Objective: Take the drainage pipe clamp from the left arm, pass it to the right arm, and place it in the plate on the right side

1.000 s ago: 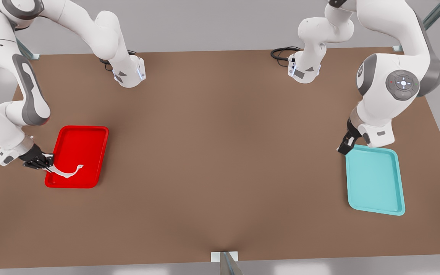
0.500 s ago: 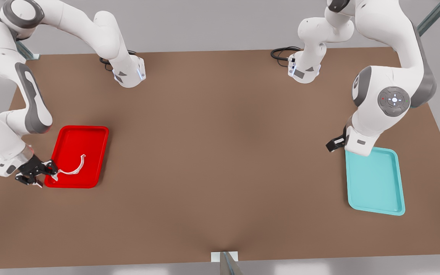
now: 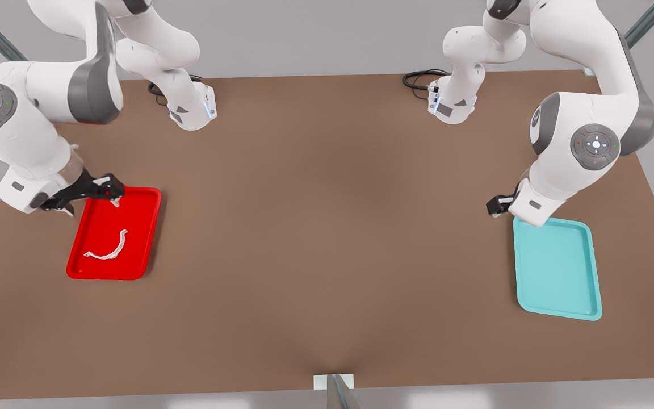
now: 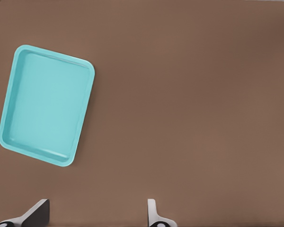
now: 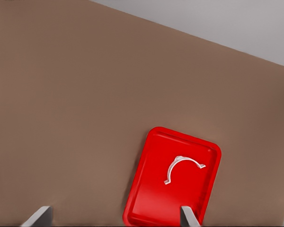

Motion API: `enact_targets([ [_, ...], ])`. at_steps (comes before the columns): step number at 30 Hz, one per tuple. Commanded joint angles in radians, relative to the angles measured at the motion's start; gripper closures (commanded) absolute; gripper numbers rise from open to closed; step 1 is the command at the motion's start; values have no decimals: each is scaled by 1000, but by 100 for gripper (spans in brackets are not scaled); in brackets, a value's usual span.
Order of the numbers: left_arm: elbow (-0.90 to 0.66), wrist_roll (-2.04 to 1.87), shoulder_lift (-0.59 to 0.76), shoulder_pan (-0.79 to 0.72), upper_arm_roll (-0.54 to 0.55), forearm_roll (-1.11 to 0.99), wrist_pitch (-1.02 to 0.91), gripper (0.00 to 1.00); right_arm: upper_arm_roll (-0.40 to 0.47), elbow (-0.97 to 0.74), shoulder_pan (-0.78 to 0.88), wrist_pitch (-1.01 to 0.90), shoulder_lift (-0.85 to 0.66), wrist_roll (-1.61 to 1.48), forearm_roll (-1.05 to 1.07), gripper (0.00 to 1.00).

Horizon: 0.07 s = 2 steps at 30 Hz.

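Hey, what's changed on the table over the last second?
The right end effector let go of the drainage pipe clamp, which now lies flat in the plate, and pulled back open toward the plate's far edge, fingers spread. The left end effector shifted slightly beside the teal tray and is open, fingers apart. Both trays stayed where they were.

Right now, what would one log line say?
clamp: lying in red plate | right gripper: open, above plate's far rim | left gripper: open, by teal tray
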<state>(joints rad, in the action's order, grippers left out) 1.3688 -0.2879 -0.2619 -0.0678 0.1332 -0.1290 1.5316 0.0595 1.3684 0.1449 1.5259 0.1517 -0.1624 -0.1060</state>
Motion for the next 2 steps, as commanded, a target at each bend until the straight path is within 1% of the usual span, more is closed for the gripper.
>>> enact_targets([
  [1,-1,196,1,-1,0,0,-10,0,0,-8,36,-119,12,133,80,0],
  [2,-1,196,1,-1,0,0,-10,0,-1,-8,38,-119,12,133,80,0],
])
